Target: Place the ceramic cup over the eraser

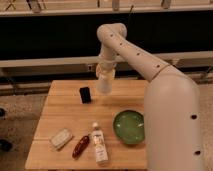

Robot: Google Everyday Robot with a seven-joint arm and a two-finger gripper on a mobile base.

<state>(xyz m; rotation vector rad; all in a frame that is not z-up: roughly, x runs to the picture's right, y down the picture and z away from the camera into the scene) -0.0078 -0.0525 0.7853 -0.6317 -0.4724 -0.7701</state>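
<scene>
The small white ceramic cup [104, 86] hangs in my gripper [105, 77], held above the back of the wooden table [65, 107]. The eraser [85, 94] is a small black block standing on the table. It is just left of the cup and a little lower in the picture. The cup is in the air and does not touch the eraser. My arm reaches in from the right and bends down over the table's far side.
A green bowl [129, 126] sits at the right front. A clear bottle with a white cap [98, 144] lies at the front middle, a red-brown object [80, 146] beside it, and a pale flat packet [61, 138] at the front left.
</scene>
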